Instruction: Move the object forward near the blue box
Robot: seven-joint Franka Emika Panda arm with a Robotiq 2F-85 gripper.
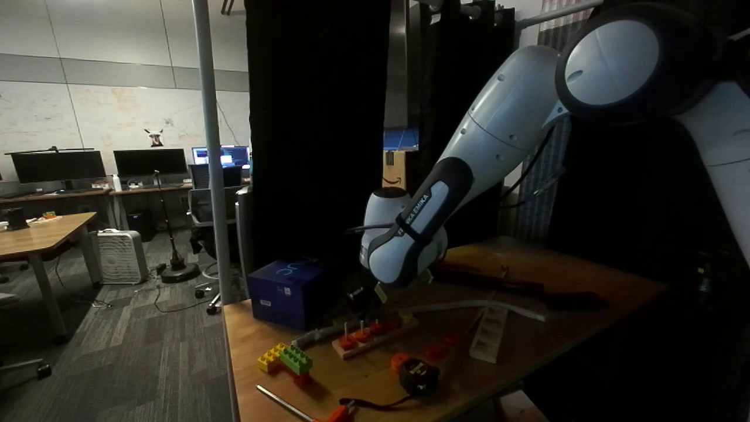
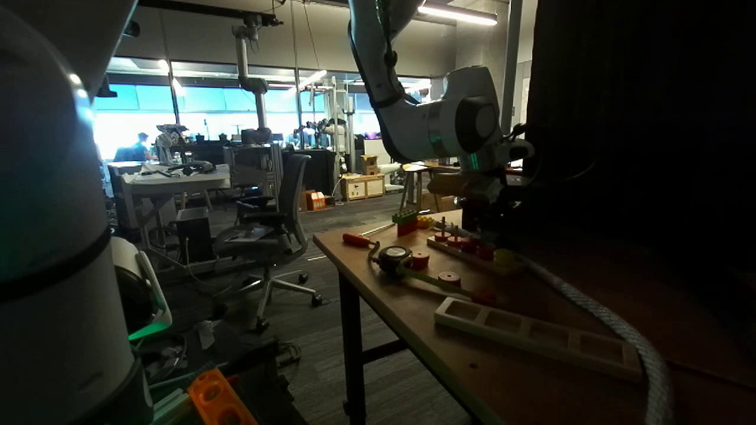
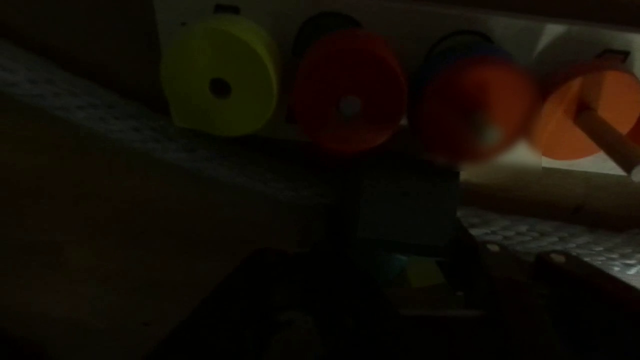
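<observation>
The wooden counter (image 1: pixel 345 378) spreads out before me, much of it in shadow, with the white arm (image 1: pixel 504 111) stretched over it from between one and two o'clock. With the pegged board (image 1: pixel 381 338) as the clock's centre, in an exterior view, the blue box (image 1: pixel 284 298) sits upright at ten o'clock, near the counter's edge. At three lies a wooden tray (image 1: pixel 489 335) with square compartments. The tool (image 1: pixel 364 306) hangs at twelve, close by the board; it's so dark there that I can't tell how far open it is or whether it has hold of anything. Green, yellow and red building bricks (image 1: pixel 287 358) lie clumped between eight and nine, and a black tape measure (image 1: pixel 418 377) between four and five. Smallest are the board's rings (image 3: pixel 345 75): red, orange and yellow in the wrist view. Which item the task's object is, I can't tell.
</observation>
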